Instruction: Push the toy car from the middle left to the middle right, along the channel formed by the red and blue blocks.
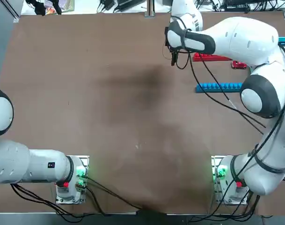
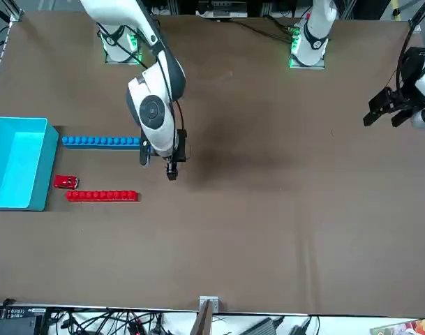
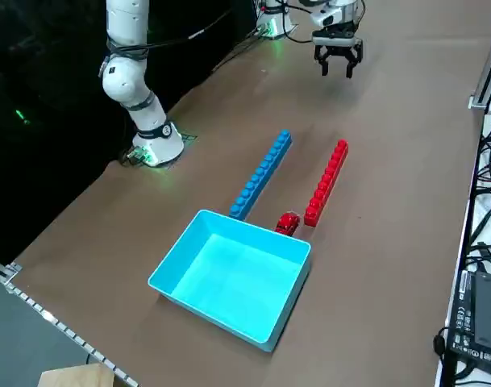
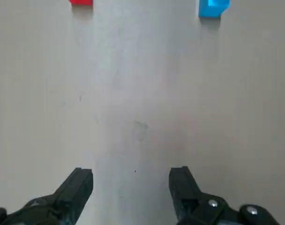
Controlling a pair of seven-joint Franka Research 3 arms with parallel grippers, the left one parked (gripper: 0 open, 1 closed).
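1. Leftmost of the working group: right gripper [image 4: 131, 180], raised over the brown table [image 3: 390, 185], just left of the bars' left ends. Its two fingers stand apart, with nothing between them.
2. Next, red bar [image 2: 102, 196], studs up, lying left to right on the side away from the arm bases.
3. Blue bar [image 2: 100, 142], also studs up, roughly parallel to the red one and nearer the bases. The right arm [image 1: 240, 40] passes above its right end in the top view.
4. Channel [image 3: 287, 187]: straight bare strip of table between the two bars.
5. Toy car [image 3: 288, 223], glossy red, sits at the channel's right end, close beside the red bar's right end and well apart from the gripper. Contact with the bar: cannot tell.
6. Rightmost, light-blue open box [image 3: 233, 274], near the car and both bars' right ends.
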